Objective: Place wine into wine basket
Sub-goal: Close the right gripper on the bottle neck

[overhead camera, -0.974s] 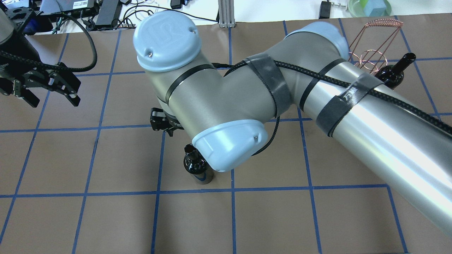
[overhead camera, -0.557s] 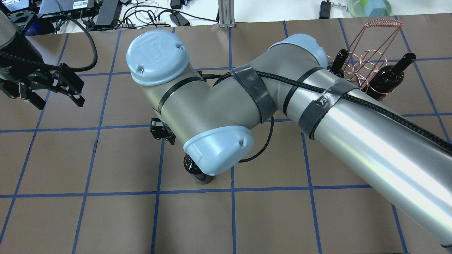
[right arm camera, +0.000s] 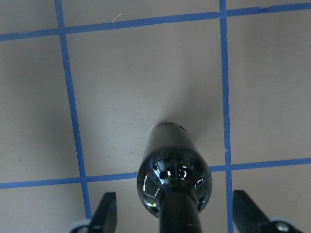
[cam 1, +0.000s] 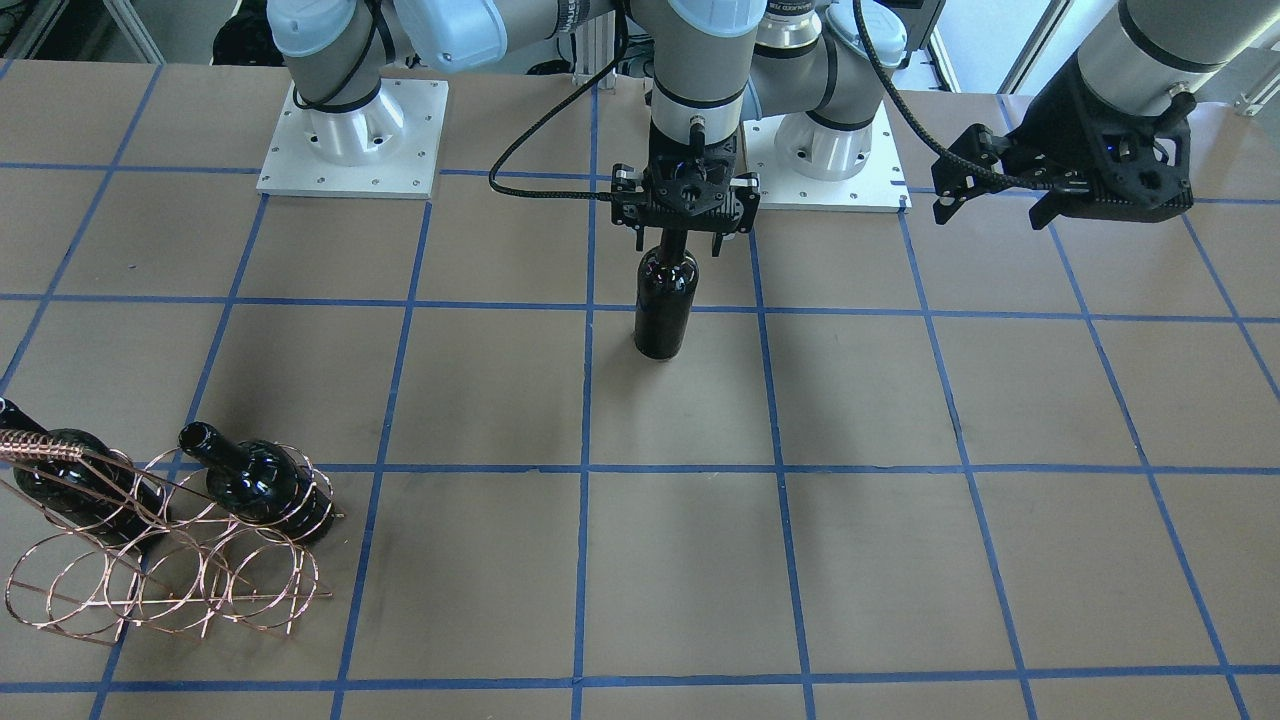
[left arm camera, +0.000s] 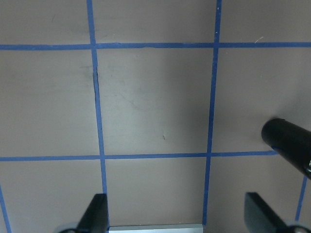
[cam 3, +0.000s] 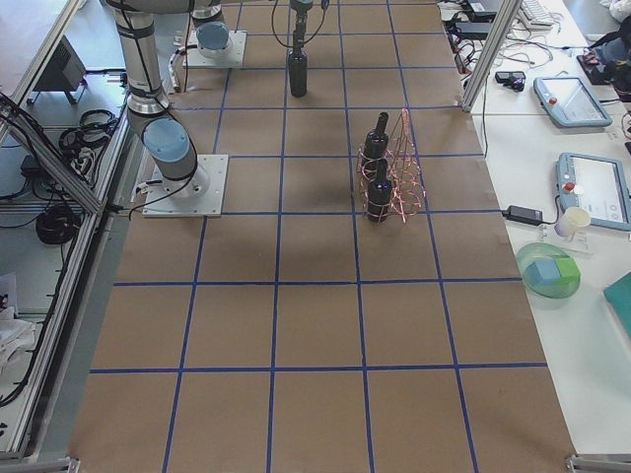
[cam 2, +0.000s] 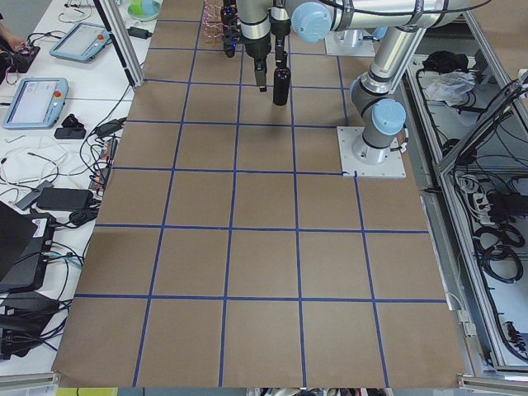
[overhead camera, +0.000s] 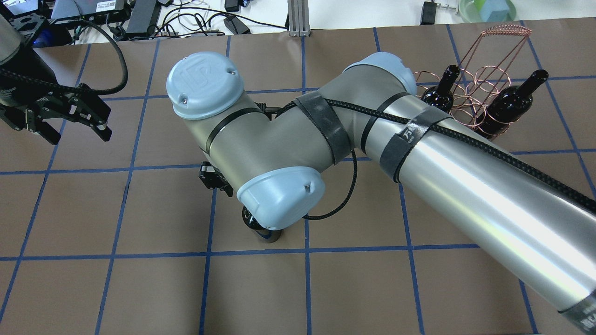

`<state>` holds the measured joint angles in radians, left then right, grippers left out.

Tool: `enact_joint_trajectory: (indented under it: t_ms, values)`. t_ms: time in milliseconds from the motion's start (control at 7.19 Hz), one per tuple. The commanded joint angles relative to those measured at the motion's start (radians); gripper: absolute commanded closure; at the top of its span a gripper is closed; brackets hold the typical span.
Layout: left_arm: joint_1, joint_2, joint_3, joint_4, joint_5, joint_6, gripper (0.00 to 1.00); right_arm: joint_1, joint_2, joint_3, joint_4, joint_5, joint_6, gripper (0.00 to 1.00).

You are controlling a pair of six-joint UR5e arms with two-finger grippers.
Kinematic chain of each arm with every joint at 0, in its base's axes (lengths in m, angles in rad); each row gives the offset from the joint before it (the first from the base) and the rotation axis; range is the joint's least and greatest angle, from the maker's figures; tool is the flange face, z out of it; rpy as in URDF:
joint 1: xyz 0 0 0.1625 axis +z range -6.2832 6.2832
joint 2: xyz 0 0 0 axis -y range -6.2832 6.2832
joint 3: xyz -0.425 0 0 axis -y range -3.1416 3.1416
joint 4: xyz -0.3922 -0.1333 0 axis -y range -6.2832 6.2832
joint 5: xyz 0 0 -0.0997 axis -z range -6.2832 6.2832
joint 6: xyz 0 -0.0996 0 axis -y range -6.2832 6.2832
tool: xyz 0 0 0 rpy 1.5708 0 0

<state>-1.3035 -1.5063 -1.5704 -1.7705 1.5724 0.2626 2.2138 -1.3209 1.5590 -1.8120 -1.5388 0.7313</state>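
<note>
The wine bottle (cam 1: 665,300), glossy near-black, stands upright on the brown table near its middle. It also shows in the right wrist view (right arm camera: 175,182), and the right arm mostly covers it in the overhead view (overhead camera: 260,228). My right gripper (cam 1: 678,240) is directly over it, open, its fingers (right arm camera: 108,213) on either side of the neck without touching. The copper wire wine basket (cam 1: 170,570) stands at the far right (overhead camera: 479,83) and holds two look-alike bottles (cam 1: 262,485) (cam 1: 70,480). My left gripper (overhead camera: 77,135) hovers open and empty at the far left.
The right arm's elbow and forearm (overhead camera: 419,153) span the overhead view and hide much of the table. Blue tape lines (cam 1: 585,470) grid the brown surface. Cables and devices (overhead camera: 139,14) lie beyond the far edge. The arm bases (cam 1: 350,150) stand at the robot's side.
The right arm has lowered over the standing bottle, uncovering the basket's second bottle in the overhead view. The left gripper shifted slightly.
</note>
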Motion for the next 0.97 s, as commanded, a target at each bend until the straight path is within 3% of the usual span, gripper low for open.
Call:
enact_joint_trajectory:
  t_ms: [0, 139, 557, 835]
  values:
    - [0.009, -0.008, 0.000, 0.060, 0.000, 0.004, 0.00, 0.007, 0.002, 0.003, 0.037, -0.001, 0.017, 0.22]
    - [0.013, -0.008, -0.003, 0.060, -0.002, 0.004, 0.00, 0.009, 0.002, 0.003, 0.040, 0.003, 0.029, 0.29]
    - [0.016, -0.008, -0.026, 0.062, 0.000, -0.002, 0.00, 0.009, 0.003, 0.003, 0.043, 0.008, 0.033, 0.32]
    - [0.016, -0.006, -0.028, 0.060, 0.000, -0.002, 0.00, 0.009, 0.003, 0.003, 0.037, 0.011, 0.033, 0.44]
